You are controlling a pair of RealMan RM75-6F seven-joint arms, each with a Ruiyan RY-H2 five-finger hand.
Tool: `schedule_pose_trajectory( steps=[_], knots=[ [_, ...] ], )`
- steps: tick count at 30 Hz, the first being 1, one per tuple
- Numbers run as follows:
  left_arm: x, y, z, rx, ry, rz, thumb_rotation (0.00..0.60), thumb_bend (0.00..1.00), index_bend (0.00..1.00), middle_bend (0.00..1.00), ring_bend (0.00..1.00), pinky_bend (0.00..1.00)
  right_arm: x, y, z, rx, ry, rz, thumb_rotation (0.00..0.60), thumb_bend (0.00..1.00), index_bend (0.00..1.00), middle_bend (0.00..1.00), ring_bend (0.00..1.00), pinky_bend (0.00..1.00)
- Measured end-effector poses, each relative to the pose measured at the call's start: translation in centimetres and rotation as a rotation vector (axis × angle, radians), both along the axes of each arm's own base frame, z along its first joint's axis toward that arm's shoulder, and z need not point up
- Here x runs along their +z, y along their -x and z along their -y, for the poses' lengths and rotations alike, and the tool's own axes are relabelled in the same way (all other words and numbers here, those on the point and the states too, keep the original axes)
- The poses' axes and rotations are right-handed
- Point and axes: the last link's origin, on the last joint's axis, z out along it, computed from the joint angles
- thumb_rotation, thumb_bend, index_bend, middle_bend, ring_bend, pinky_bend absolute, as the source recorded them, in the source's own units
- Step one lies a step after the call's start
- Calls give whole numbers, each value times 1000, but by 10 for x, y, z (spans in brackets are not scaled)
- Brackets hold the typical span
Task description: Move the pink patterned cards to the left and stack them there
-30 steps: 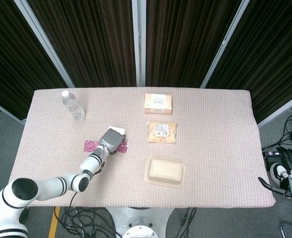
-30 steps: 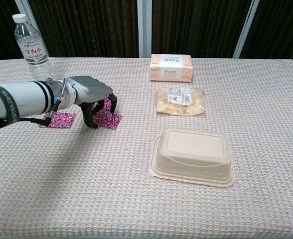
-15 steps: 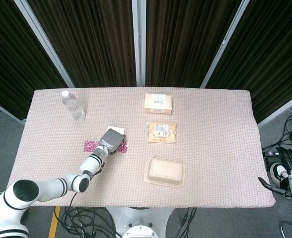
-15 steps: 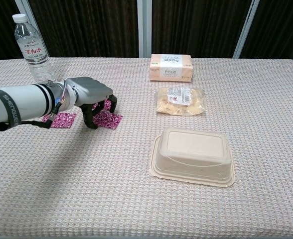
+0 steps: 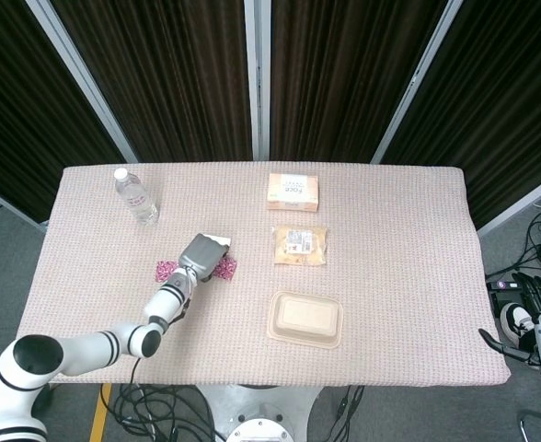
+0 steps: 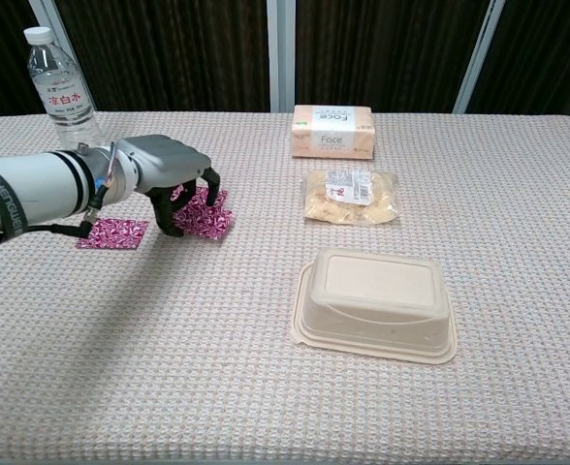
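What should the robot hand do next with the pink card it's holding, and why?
Probably carry it a bit further left and lower it onto another pink card. The left hand grips one pink card, tilted with an edge off the cloth, while a second lies flat just to its left, not yet covered. That is my guess from how they lie.

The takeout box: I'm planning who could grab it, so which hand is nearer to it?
Left. The left hand sits over a pink card, to the left of the takeout box. The right hand hangs beyond the table's right edge.
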Motion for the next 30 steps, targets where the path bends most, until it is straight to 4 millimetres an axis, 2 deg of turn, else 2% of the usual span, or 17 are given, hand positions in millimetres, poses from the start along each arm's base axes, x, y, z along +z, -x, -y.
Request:
schedule_pose_trajectory(
  steps=[6, 13, 22, 30],
  knots=[
    [22, 10, 0, 70, -37, 38, 600, 268, 466, 823, 861, 843, 0, -1, 0, 9, 1, 6, 260, 90, 72, 82, 0, 47],
    [48, 44, 12, 222, -81, 70, 600, 268, 461, 823, 861, 844, -3, -3, 2, 30, -6, 15, 260, 88, 72, 82, 0, 47],
    [51, 74, 24, 340, -103, 35, 600, 268, 452, 823, 861, 845, -5, -6, 3, 46, -13, 20, 259, 88, 72, 82, 0, 47],
    [47, 78, 23, 322, -113, -8, 600, 268, 448, 822, 859, 845, -4, -6, 1, 40, -10, 17, 259, 88, 72, 82, 0, 47]
  ],
)
